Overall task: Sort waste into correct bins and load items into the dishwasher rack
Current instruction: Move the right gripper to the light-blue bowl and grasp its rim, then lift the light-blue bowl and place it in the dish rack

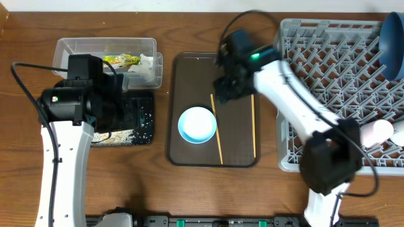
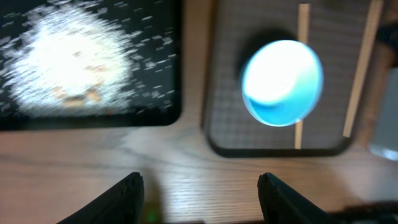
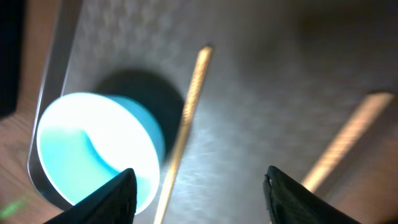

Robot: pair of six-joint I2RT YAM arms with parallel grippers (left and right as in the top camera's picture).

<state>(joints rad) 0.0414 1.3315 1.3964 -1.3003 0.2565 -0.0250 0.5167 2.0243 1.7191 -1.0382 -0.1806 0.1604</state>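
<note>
The light-blue bowl (image 1: 197,124) stands on the brown serving tray (image 1: 189,63), with one chopstick (image 1: 218,135) beside it and the other chopstick (image 1: 254,126) further right. My right gripper (image 3: 199,180) is open and empty above the tray, between the two chopsticks (image 3: 186,124) (image 3: 348,143), right of the bowl (image 3: 93,149). My left gripper (image 2: 199,186) is open and empty over bare table, near the black tray (image 2: 155,106) holding rice (image 2: 68,59). The clear tub (image 1: 107,44) holds the snack wrapper (image 1: 121,60) and tissue (image 1: 146,68). The dark-blue dish (image 1: 392,34) stands in the grey rack (image 1: 328,63).
A pinkish cup (image 1: 379,132) and a pale cup (image 1: 399,131) lie in the rack's right side, partly cut off. My left arm covers part of the black tray (image 1: 136,120). The bowl (image 2: 283,81) also shows in the left wrist view.
</note>
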